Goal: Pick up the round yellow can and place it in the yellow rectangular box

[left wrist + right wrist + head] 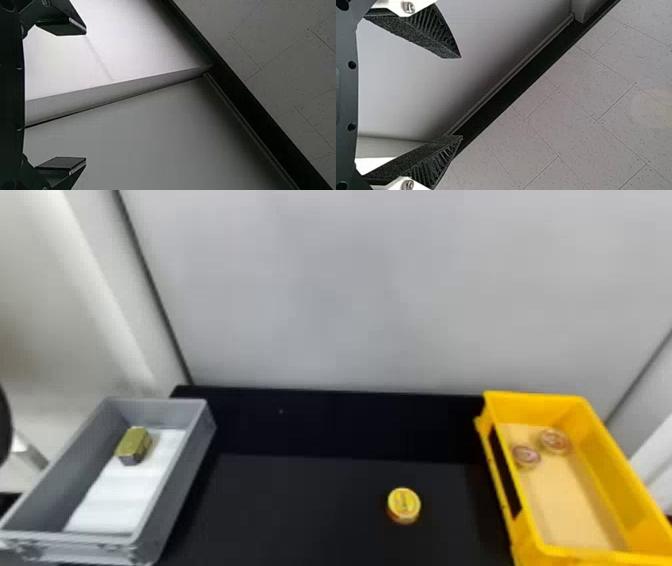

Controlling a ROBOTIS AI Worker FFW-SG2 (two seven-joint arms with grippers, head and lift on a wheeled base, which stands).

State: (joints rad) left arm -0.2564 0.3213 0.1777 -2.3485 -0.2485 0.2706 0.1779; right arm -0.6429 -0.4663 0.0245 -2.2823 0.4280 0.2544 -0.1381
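Note:
The round yellow can point(404, 505) stands alone on the black table, right of the middle in the head view. To its right is the yellow rectangular box point(520, 510), with two small round tins lying inside toward its far end. In the left wrist view my left gripper point(86, 95) is open, its fingers wide apart with nothing between them. My right gripper point(461, 97), in the right wrist view, is also open and holds nothing. Both point at walls and floor or ceiling panels, away from the can.
A grey box point(172, 485) stands at the table's left, holding a gold-and-dark block point(133, 444) and a white sheet point(120, 495). The black table point(300, 500) lies between both boxes, with a pale wall point(350, 290) behind it.

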